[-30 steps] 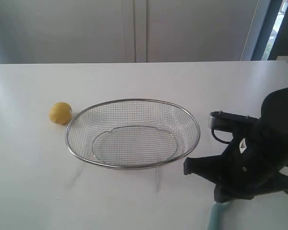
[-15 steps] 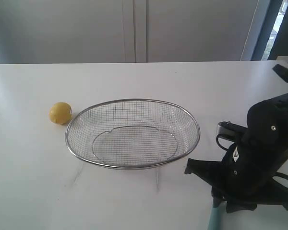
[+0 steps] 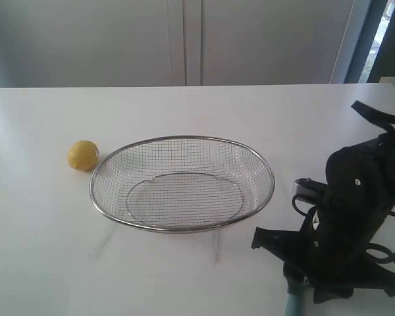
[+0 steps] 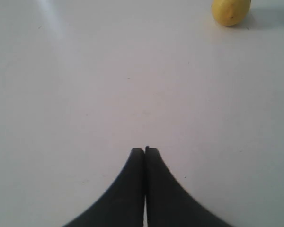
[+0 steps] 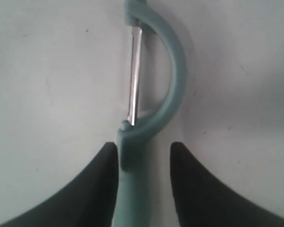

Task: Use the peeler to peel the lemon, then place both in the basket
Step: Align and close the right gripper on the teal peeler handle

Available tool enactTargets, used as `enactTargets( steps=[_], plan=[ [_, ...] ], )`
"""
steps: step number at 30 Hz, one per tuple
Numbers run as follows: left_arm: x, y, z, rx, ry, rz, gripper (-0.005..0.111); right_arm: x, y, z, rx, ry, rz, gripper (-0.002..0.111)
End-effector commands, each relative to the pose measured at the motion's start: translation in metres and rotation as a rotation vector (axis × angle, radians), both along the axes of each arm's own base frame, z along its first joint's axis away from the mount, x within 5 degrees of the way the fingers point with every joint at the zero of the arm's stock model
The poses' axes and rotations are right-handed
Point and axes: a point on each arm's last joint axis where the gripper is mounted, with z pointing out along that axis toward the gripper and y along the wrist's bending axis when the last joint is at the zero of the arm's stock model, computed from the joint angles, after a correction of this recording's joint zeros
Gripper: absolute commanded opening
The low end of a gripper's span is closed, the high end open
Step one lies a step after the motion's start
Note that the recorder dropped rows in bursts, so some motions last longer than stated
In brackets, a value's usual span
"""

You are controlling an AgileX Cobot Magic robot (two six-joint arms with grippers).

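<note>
Teal peeler (image 5: 132, 184) lies between the part-open jaws of the right gripper (image 5: 144, 146), nearer one finger; closing off-centre could shove it across the surface (image 5: 47, 71), leaving a crooked hold.

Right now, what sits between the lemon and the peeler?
The basket, in the exterior view: lemon beside its left rim, peeler beyond its right end.

Soft, even daylight on a white table (image 3: 46, 250), with little contrast.
The window strip (image 3: 385, 33) in the exterior view's upper right is blown out. A pale glare streak crosses the table in the left wrist view. The lemon (image 3: 83, 155) and basket (image 3: 184, 229) cast faint shadows. The close-up peeler (image 5: 132, 184) looks soft and dim.
</note>
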Motion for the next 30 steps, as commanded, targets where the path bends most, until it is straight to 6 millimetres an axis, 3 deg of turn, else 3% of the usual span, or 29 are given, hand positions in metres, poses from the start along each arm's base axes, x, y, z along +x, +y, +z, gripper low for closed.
enactTargets(
  steps=[1, 30],
  plan=[
    [-0.0003, -0.0009, -0.0031, -0.01, 0.008, -0.009, 0.0, 0.0013, 0.0013, -0.0015, 0.012, -0.021, -0.005, 0.036],
    [-0.0003, -0.0009, -0.0031, -0.01, 0.008, -0.009, 0.0, -0.0001, 0.0014, -0.0015, 0.014, -0.004, -0.014, 0.036]
  ],
)
